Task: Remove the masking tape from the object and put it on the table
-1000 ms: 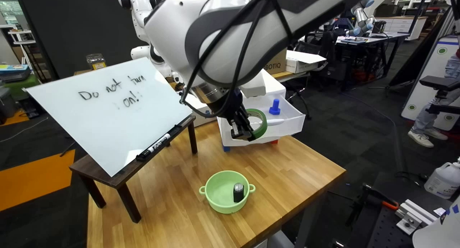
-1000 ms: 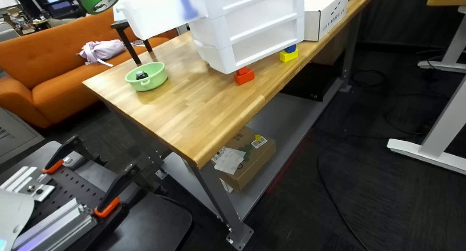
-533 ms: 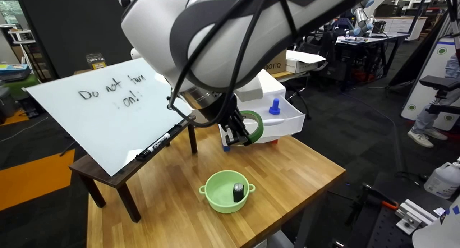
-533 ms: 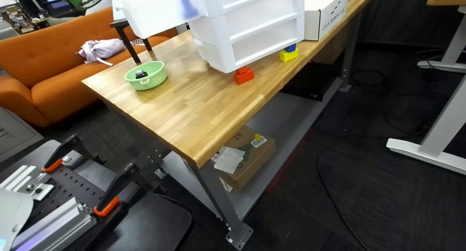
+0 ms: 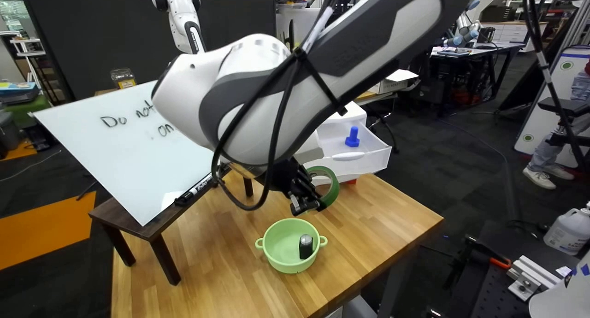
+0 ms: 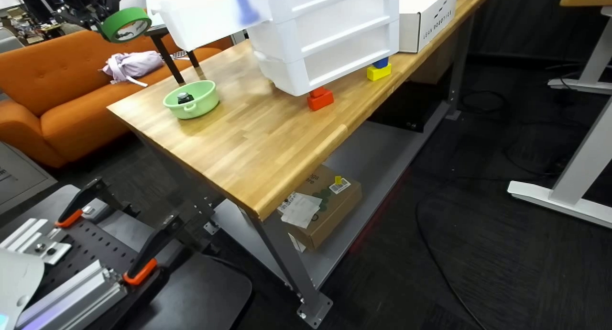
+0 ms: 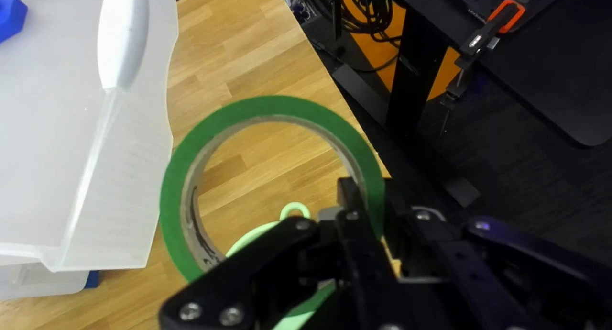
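You have the black two-fingered gripper (image 7: 374, 193) pinching the green ring-shaped roll of masking tape (image 7: 173, 196): of the fingers (image 7: 348, 196), one sits inside the ring and one outside, with the band between them. You hold the roll tilted in the air, above and apart from the large light plank-grained wooden table (image 5: 382, 226). In both exterior views it is near the extended drawer (image 5: 375, 159) of a white plastic drawer unit (image 6: 346, 40); a blue bolt-shaped piece (image 5: 352, 138) stands upright in that drawer. Lower down, on the table top, you have a pale green round bowl with two loop handles (image 5: 276, 246), and a black piece with a silver top (image 5: 305, 248) stands inside it. Your white and grey robot arm (image 5: 193, 97) crosses in front of a large whiteboard with black handwriting (image 5: 124, 156), which stands slanted on a low dark wooden table (image 5: 168, 215). A red block (image 6: 321, 100) shows under a corner of the drawer unit.
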Controlling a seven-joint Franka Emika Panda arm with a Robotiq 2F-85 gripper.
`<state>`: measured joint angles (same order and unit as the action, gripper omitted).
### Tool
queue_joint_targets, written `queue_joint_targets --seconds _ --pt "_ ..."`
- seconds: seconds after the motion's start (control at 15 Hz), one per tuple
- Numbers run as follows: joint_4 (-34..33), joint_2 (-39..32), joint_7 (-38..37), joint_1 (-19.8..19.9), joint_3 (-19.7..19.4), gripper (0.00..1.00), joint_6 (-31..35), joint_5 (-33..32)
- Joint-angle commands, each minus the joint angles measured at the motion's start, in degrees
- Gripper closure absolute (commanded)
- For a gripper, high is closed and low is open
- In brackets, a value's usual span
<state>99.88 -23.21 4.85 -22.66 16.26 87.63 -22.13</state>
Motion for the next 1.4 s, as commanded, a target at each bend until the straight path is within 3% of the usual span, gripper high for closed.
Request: queue_joint_targets --seconds 0.0,0.53,1.33 --pt "-3.42 -1.49 0.97 0.14 -0.75 0.96 -2.83 -0.38" --pt "-2.25 -0.63 6.39 6.93 -3.76 0.96 1.09 3.39" --pt "0.67 1.68 7.65 10.55 -4.3 0.96 5.32 8.65"
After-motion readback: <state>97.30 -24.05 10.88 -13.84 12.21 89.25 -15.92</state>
